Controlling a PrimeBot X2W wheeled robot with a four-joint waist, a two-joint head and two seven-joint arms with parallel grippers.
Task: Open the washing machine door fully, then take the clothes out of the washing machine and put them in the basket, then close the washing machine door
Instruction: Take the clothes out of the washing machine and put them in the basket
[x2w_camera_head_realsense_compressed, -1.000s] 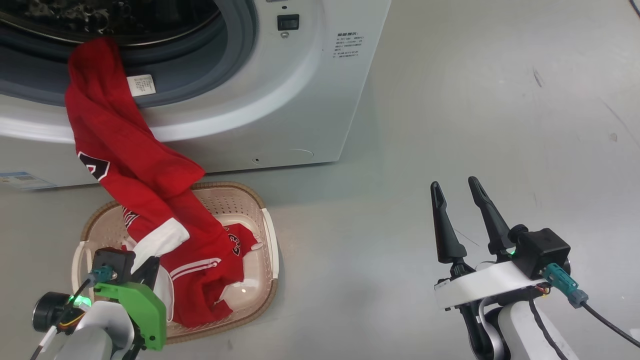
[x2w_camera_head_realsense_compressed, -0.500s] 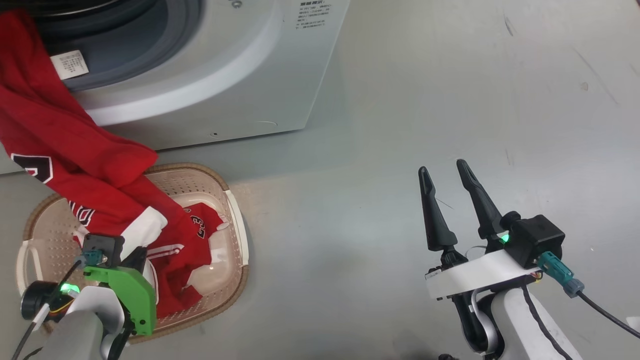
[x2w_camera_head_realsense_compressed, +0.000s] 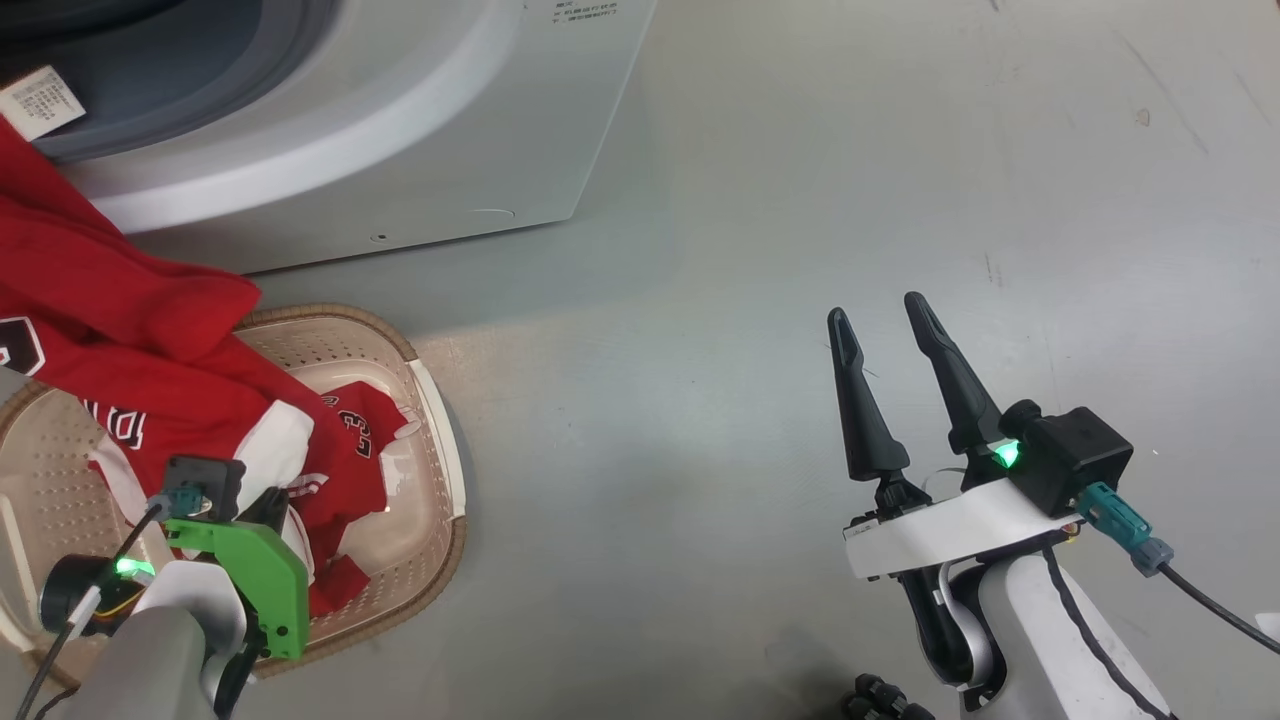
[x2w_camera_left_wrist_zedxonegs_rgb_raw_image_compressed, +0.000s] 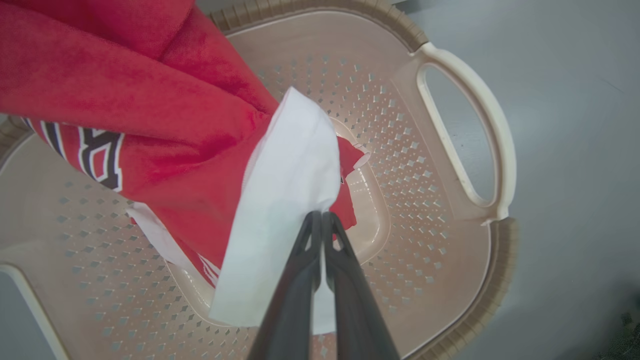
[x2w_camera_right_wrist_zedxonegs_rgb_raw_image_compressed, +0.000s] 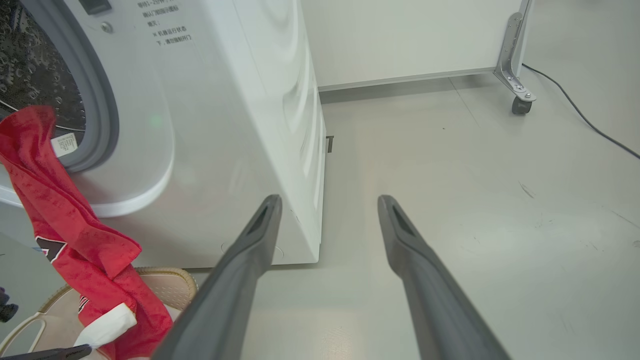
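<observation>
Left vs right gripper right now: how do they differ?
Left gripper has jaws shut on the clothes at the white trim; right gripper has jaws open, empty. Left gripper is over the basket; right gripper is over floor. Both share the same dark, long-pronged build.

The jersey (x2w_camera_head_realsense_compressed: 130, 340) is red with white trim and dark, white-edged lettering. The basket (x2w_camera_head_realsense_compressed: 345, 350) is cream, perforated, with a woven-brown rim; the washing machine (x2w_camera_head_realsense_compressed: 420, 130) is white.

Clothes (x2w_camera_left_wrist_zedxonegs_rgb_raw_image_compressed: 150, 115): red matt cloth, slightly fuzzy, white trim smoother, at left gripper (x2w_camera_left_wrist_zedxonegs_rgb_raw_image_compressed: 321, 216) tips. Basket (x2w_camera_left_wrist_zedxonegs_rgb_raw_image_compressed: 440, 270), beneath those tips: smooth cream plastic, woven-look brown rim. Washing machine (x2w_camera_right_wrist_zedxonegs_rgb_raw_image_compressed: 225, 125), left of right gripper (x2w_camera_right_wrist_zedxonegs_rgb_raw_image_compressed: 328, 200): glossy white casing. Floor (x2w_camera_right_wrist_zedxonegs_rgb_raw_image_compressed: 475, 200): smooth, scuffed grey.
</observation>
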